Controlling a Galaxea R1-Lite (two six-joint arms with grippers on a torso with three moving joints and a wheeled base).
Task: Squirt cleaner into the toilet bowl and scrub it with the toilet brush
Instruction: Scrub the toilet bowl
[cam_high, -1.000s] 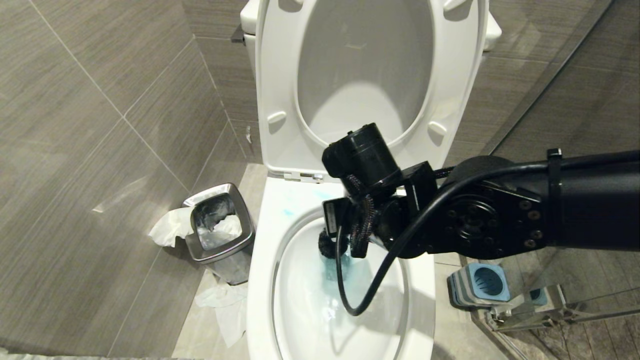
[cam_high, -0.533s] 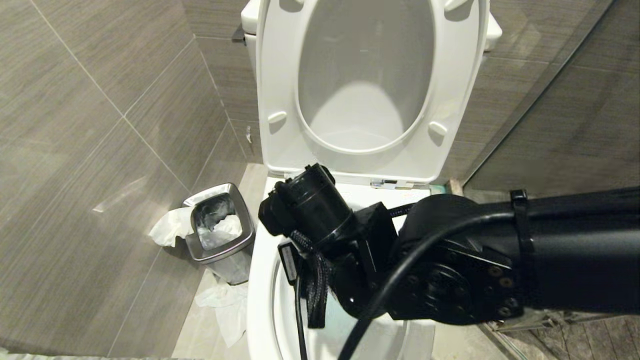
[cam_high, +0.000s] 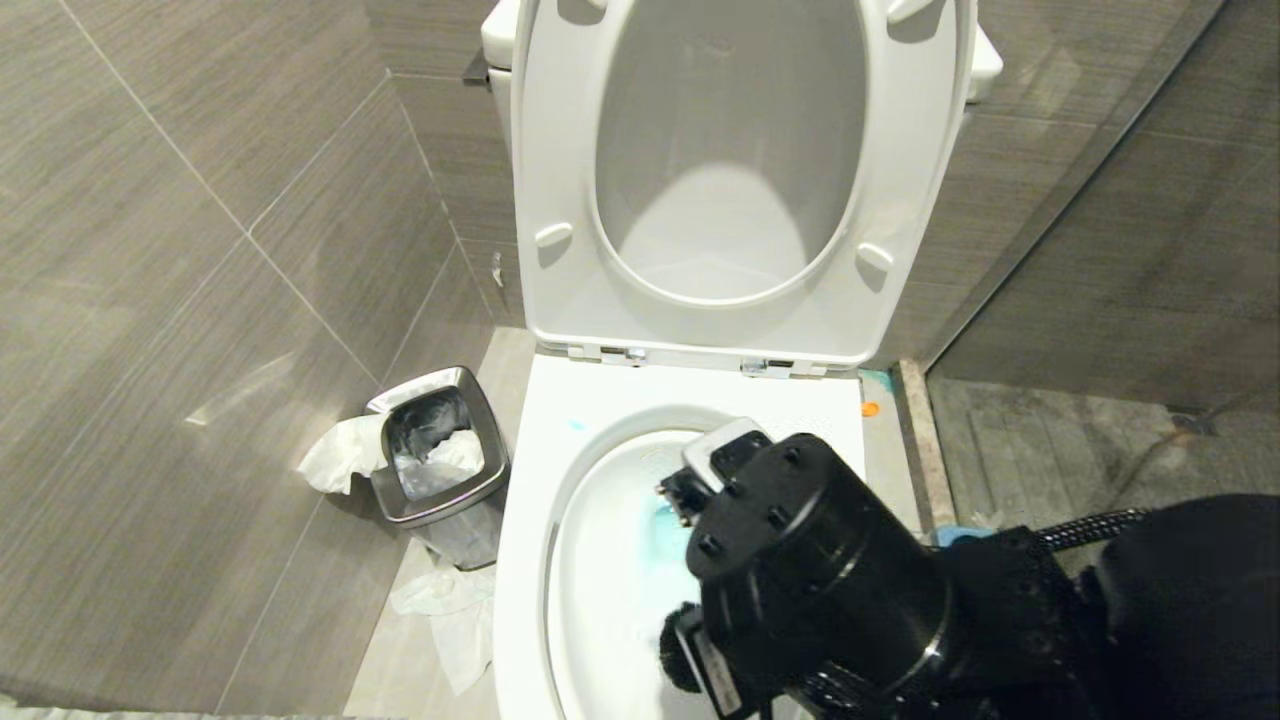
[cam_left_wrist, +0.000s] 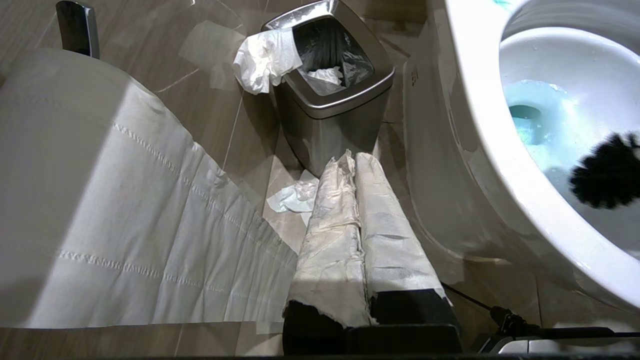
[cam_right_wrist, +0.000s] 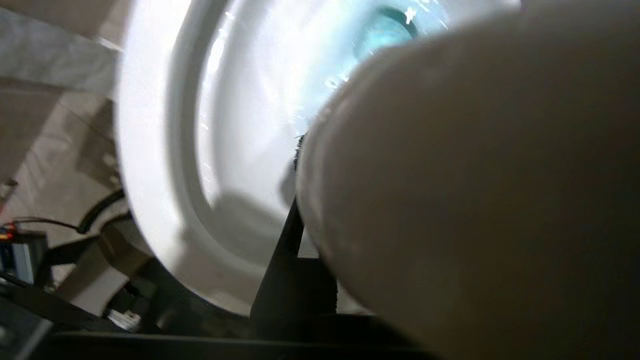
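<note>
Right gripper (cam_high: 700, 640) has swung the toilet brush (cam_left_wrist: 607, 170) near the toilet bowl (cam_high: 520, 560) front rim.

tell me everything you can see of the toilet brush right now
The toilet brush shows mostly as its round black bristle head, down inside the white toilet bowl, over the white porcelain beside the pale blue water; whether it touches the water or the wall cannot be told. In the head view the bristles peek out beside the right arm, which hides the rest. In the right wrist view the handle's rounded pale end fills the picture close to the camera, with the right gripper shut on it. It looks like smooth plastic.
</note>
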